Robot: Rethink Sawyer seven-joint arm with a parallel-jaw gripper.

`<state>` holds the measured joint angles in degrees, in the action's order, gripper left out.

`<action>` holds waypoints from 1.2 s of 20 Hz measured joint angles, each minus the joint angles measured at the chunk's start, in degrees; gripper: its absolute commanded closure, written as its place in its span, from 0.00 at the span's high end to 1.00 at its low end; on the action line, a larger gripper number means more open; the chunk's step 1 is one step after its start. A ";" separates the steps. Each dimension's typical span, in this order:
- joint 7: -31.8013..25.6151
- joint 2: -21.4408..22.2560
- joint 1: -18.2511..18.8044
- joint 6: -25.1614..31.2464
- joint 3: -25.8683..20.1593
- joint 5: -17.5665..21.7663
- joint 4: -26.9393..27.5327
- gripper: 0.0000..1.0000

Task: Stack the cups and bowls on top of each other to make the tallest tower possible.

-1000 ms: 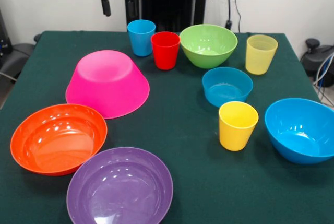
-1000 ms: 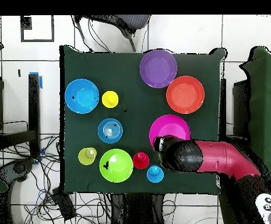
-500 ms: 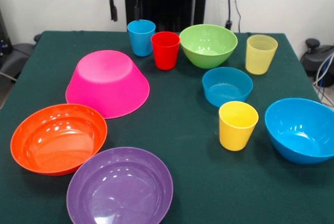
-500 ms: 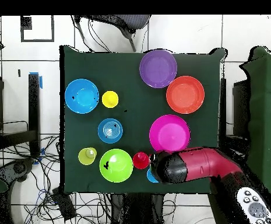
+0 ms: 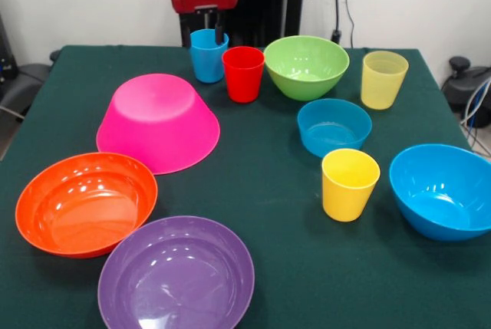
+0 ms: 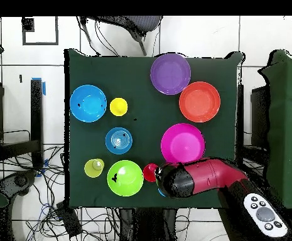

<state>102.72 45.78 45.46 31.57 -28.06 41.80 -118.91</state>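
My gripper (image 5: 203,36) is open and hangs at the rim of the blue cup (image 5: 207,60) at the back of the table. One finger (image 5: 186,36) is just outside the cup's left wall and the other is over its mouth. The red cup (image 5: 243,74) stands close to the blue one. The big pink bowl (image 5: 157,122) sits upside down by itself. Orange bowl (image 5: 86,204) and purple bowl (image 5: 176,275) stand upright near the front. In the overhead view the arm's head (image 6: 173,181) hides the blue cup.
Green bowl (image 5: 306,67), pale yellow cup (image 5: 383,80), small blue bowl (image 5: 334,127), yellow cup (image 5: 349,185) and a larger blue bowl (image 5: 445,191) fill the right half. The arm's own button panel shows at the overhead view's lower right.
The gripper has moved right and come down from above the table's back edge to the blue cup's rim. No cup or bowl has moved.
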 measured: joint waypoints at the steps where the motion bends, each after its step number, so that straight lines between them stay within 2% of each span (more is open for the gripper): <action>1: 0.00 -0.22 0.00 -0.20 -0.01 0.00 -0.02 1.00; 24: 0.00 -0.94 1.00 -0.25 0.12 0.88 -1.07 1.00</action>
<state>102.72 44.84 46.46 31.32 -27.94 42.68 -119.99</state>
